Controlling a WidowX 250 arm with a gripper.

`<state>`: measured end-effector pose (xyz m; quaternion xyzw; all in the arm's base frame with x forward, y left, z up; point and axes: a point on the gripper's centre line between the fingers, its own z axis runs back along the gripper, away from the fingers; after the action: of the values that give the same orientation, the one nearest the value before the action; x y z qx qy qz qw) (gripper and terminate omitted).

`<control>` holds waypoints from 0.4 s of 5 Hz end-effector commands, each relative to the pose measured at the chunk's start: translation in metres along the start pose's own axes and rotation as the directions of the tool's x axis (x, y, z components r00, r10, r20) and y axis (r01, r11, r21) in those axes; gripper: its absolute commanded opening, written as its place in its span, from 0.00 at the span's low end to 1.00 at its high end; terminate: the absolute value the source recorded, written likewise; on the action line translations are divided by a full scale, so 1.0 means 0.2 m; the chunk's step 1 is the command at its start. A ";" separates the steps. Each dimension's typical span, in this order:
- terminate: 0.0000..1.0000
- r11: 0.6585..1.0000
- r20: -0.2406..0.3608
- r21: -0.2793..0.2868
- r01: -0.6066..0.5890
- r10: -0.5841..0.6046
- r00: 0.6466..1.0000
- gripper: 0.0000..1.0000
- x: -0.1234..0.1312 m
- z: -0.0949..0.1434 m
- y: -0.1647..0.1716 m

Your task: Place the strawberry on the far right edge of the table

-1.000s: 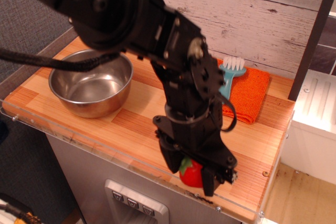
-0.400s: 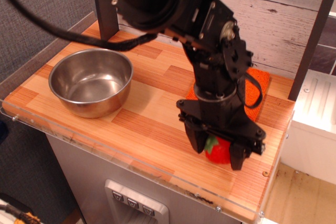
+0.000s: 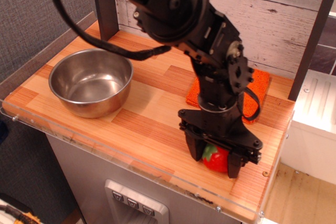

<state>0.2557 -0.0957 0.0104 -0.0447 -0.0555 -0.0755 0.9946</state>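
The strawberry (image 3: 216, 158) is small, glossy red with a green cap, and sits between the fingers of my black gripper (image 3: 215, 162) near the front right of the striped wooden table (image 3: 147, 124). The jaws are shut on it, one finger on each side. It is at or just above the tabletop; I cannot tell if it touches. The arm comes down from the upper left and hides part of the table's back.
A steel bowl (image 3: 90, 81) stands at the left of the table. An orange cloth (image 3: 257, 85) lies at the back right, partly behind the arm. A white unit (image 3: 315, 124) stands right of the table. A dark post (image 3: 314, 35) rises at the back right corner.
The gripper carried the strawberry from the front edge rightward and a little back, then lowered slightly toward the table. The blue brush on the cloth is now hidden by the arm.
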 end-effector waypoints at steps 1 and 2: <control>0.00 1.000 -0.010 0.014 0.003 -0.003 1.000 1.00 -0.03 -0.02 0.02; 0.00 1.000 0.023 0.004 0.000 0.000 1.000 1.00 -0.03 0.07 0.04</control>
<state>0.2470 -0.0929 0.0104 -0.0388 -0.0456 -0.0764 0.9953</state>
